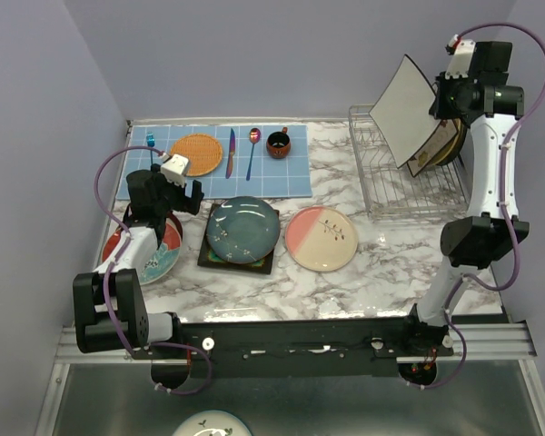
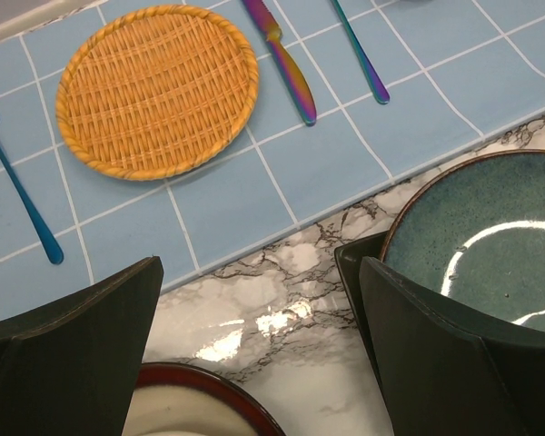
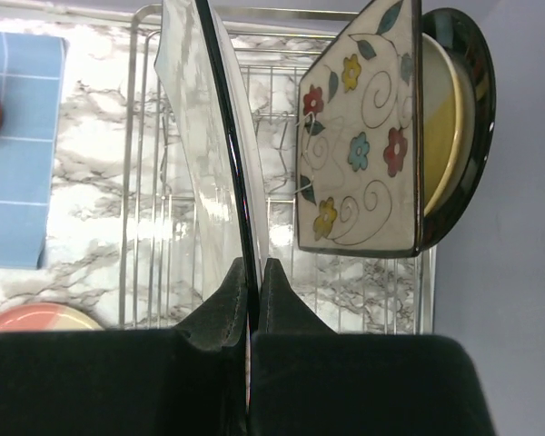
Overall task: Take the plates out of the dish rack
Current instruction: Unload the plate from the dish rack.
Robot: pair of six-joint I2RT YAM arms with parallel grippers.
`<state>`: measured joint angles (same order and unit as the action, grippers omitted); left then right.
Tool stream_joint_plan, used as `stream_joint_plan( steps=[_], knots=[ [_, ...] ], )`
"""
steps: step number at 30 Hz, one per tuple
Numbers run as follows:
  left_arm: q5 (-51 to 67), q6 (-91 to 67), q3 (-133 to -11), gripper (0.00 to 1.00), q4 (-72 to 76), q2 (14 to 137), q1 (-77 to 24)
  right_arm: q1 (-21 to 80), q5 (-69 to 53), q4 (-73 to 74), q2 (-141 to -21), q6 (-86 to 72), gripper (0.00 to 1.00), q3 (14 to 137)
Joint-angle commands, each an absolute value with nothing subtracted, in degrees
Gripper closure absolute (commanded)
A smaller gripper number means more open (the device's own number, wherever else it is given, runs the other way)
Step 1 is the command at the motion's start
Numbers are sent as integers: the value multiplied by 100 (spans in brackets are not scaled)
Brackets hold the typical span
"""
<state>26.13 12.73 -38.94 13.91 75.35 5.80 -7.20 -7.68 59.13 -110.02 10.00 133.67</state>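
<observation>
Right gripper (image 3: 252, 272): jaws pinched tight on the edge of a square plate (image 1: 404, 107), glossy white face with a thin dark rim, held tilted above the silver wire dish rack (image 1: 391, 195).

The right wrist view shows what stands in the rack: a square flowered plate (image 3: 363, 136), upright, and behind it a round dark-rimmed plate (image 3: 463, 127) with a yellow centre.

Left gripper (image 2: 254, 363): jaws wide apart, holding nothing. It hangs over the veined marble table (image 2: 282, 268), between a red-rimmed plate (image 2: 200, 400) and a speckled teal plate (image 2: 490, 236).

The overhead view adds that the teal plate sits on a dark square plate (image 1: 236, 264), with a round pink-and-cream plate (image 1: 321, 238) just beside.

The left wrist view shows the coarse weave of the orange mat (image 2: 154, 91).
</observation>
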Motion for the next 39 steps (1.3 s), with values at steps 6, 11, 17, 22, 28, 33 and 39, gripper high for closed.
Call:
stream_joint_plan(
  steps=[6, 11, 17, 22, 28, 33, 39],
  knots=[
    [2558, 1362, -4122, 1, 1318, 7550, 545, -747, -2802, 5545, -10125, 352, 99, 13280],
    [2593, 1371, -4122, 1, 1266, 7523, 536, -738, -3708, 5695, -9967, 281, 99, 12817],
    [2602, 1371, -4184, 1, 1195, 7523, 527, -694, -3674, 5502, -9423, 605, 99, 11603],
    [2619, 1301, -4289, 1, 1187, 7550, 536, -650, -3884, 5660, -9123, 975, 99, 10944],
    [2707, 1231, -4447, 1, 1090, 7585, 536, -633, -4165, 5924, -8755, 1397, 99, 10399],
    [2733, 1187, -4482, 1, 1072, 7602, 536, -624, -4411, 5862, -8534, 1591, 99, 9590],
    [2716, 1213, -4482, 1, 1107, 7690, 536, -335, -4904, 5933, -8832, 1758, 99, 9343]
  ],
)
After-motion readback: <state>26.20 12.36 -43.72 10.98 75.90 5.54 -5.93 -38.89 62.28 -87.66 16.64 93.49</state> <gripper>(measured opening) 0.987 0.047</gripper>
